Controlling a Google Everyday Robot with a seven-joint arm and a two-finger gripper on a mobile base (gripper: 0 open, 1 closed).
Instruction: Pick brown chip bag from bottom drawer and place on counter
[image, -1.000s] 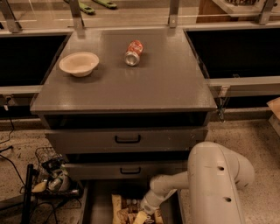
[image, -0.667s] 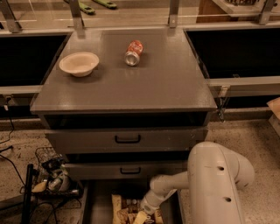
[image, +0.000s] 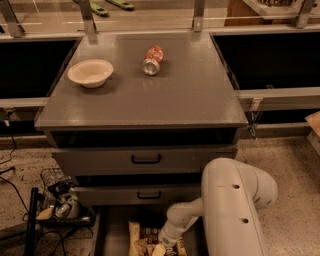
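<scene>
Camera view shows a slight change over the last second: the arm (image: 235, 210) has shifted a little, so I judge the pick still under way. Nearest, the gripper (image: 162, 246) sits low in the open bottom drawer (image: 111, 235), right at the brown chip bag (image: 141, 239) lying there. Whether it has clamped the bag or hangs released, I cannot tell. Above, the two upper drawers (image: 145, 160) are closed. Farther off, the counter (image: 150, 105) carries a red soda can (image: 153, 60) on its side and, to its left, a cream bowl (image: 90, 73).
</scene>
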